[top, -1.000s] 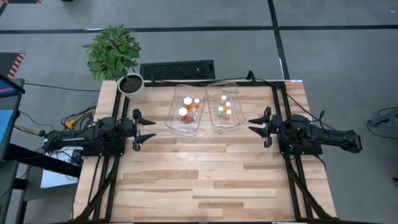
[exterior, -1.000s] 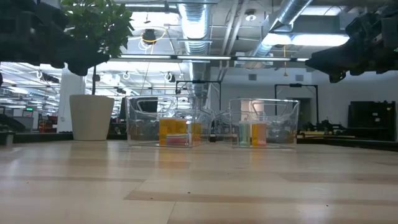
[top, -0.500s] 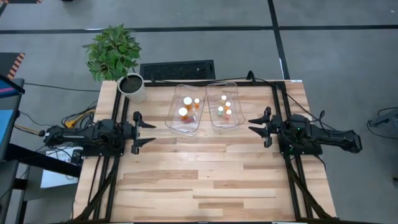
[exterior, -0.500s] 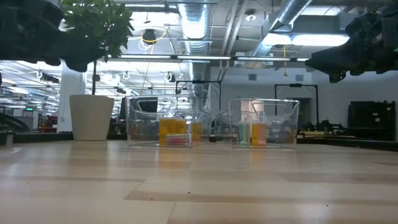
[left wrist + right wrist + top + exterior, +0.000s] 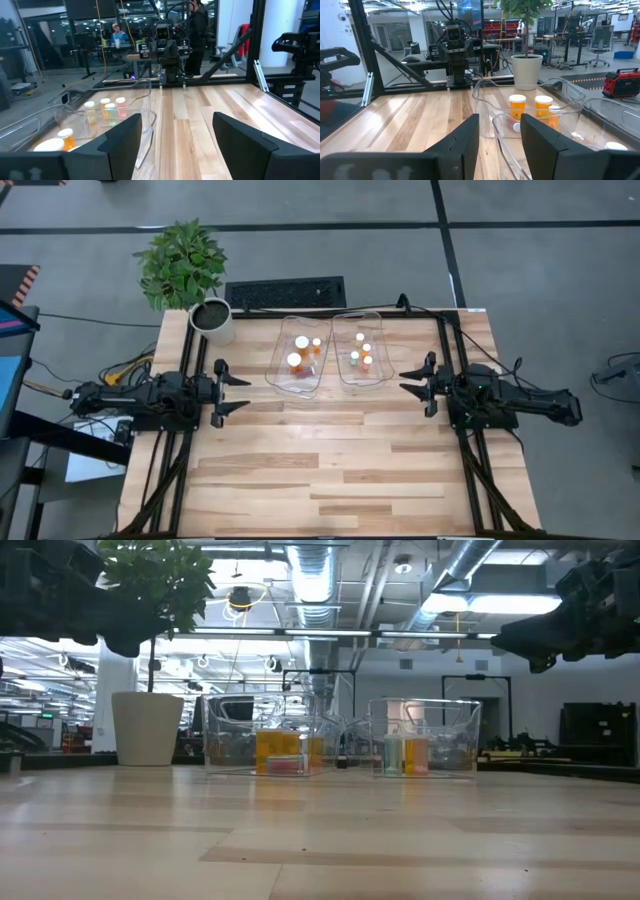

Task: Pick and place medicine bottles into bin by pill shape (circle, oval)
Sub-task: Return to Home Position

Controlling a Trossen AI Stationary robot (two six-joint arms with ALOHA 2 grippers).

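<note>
Left bin [image 5: 296,391]: three orange medicine bottles [image 5: 294,360].
Right bin [image 5: 362,386]: four small orange and green bottles [image 5: 360,337].
Left gripper [image 5: 245,391]: fingers apart, empty.
Right gripper [image 5: 403,381]: fingers apart, empty.

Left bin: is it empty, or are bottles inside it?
Not empty: bottles with white caps show inside the left bin in the high view.

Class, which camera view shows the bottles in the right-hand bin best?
The high view: looking straight down, it separates four white-capped bottles in the right bin. The low view shows them overlapping behind the bin's wall. The left wrist view shows some far off; the right wrist view catches only a cap or two.
</note>
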